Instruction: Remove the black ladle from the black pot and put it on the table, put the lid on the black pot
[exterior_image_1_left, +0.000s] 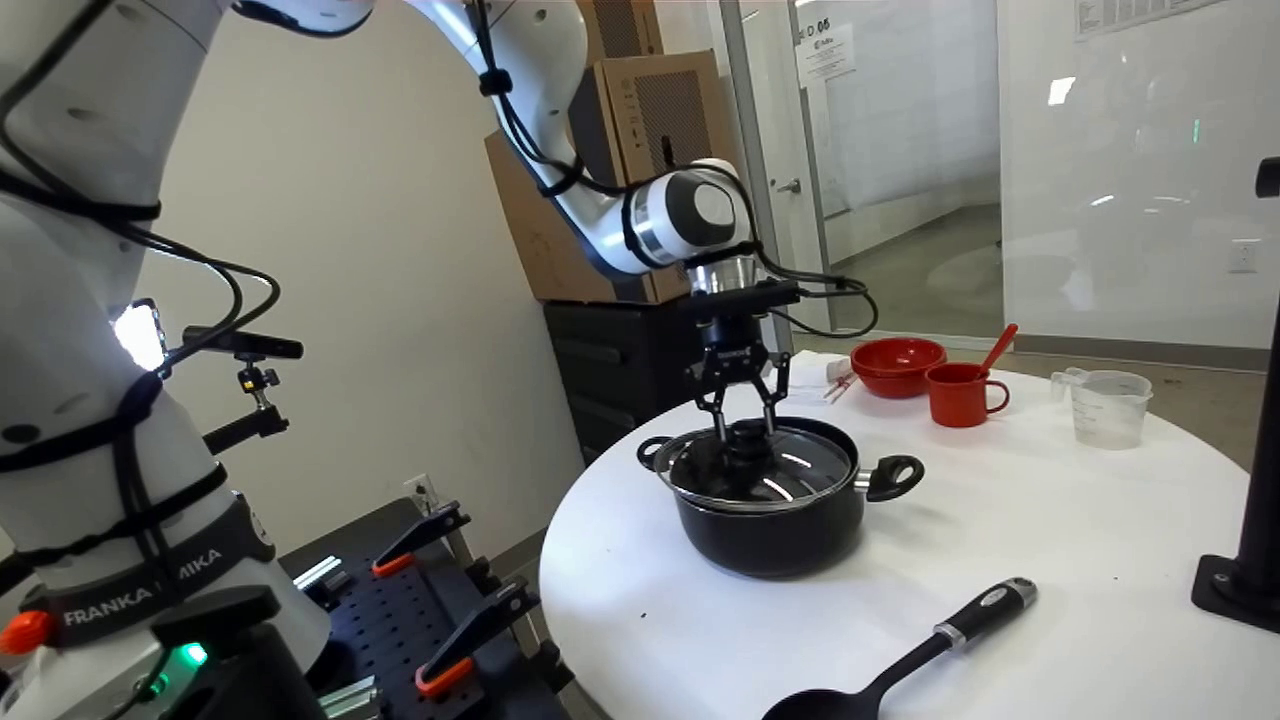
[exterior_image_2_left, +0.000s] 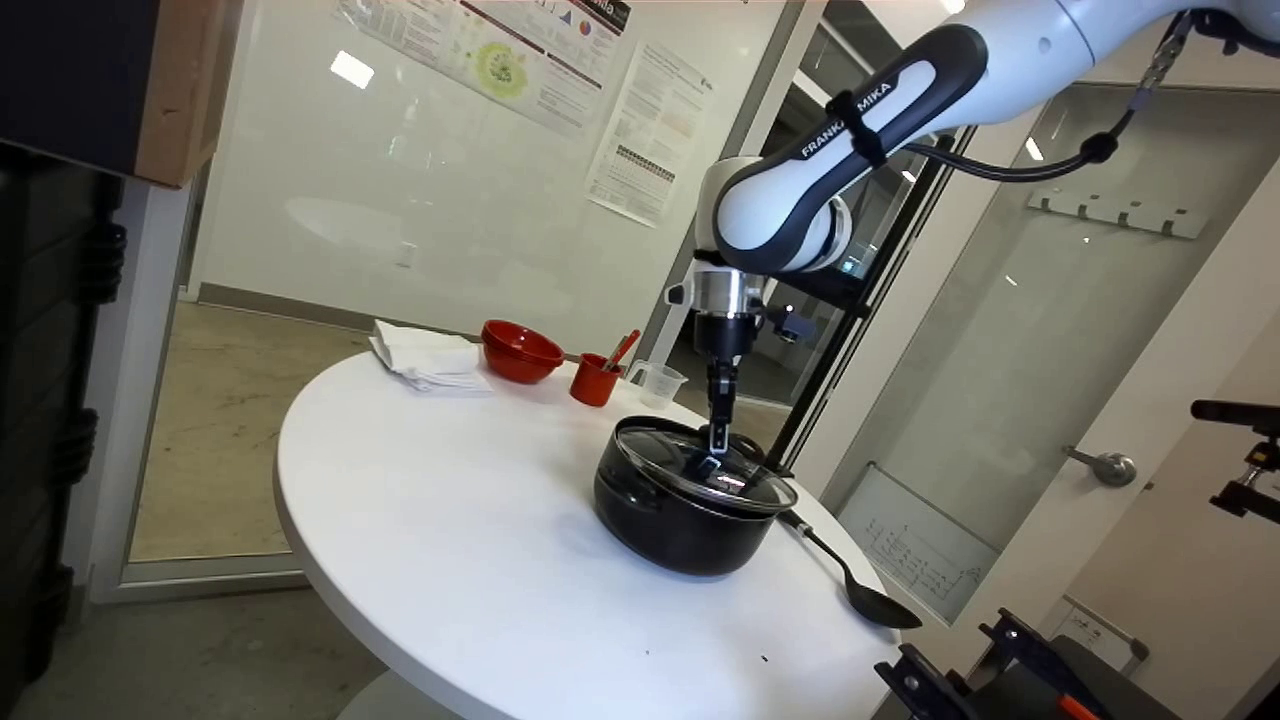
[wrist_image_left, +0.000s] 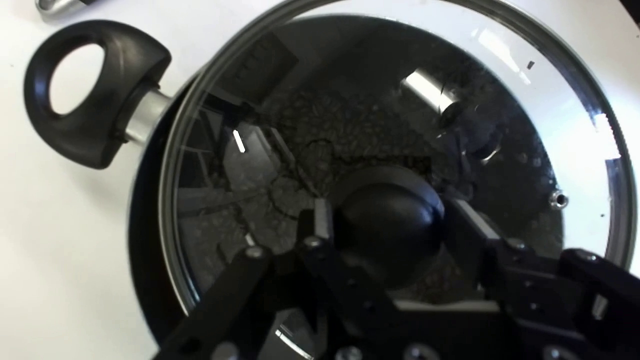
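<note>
Closing on the lid's knob (wrist_image_left: 390, 215), your hand (exterior_image_1_left: 746, 432) has a finger to each side of it. In the wrist view you see the lid off-centre over the black pot (exterior_image_1_left: 780, 540), overhanging the rim on the side away from the loop handle (wrist_image_left: 131, 56). You cannot tell whether it rests evenly. The black ladle (exterior_image_1_left: 914, 661) lies on the tabletop (exterior_image_1_left: 620, 580), apart from the pot; beyond the pot, in an exterior view, stand the red bowls (exterior_image_1_left: 897, 375) and red mug (exterior_image_1_left: 955, 400).
</note>
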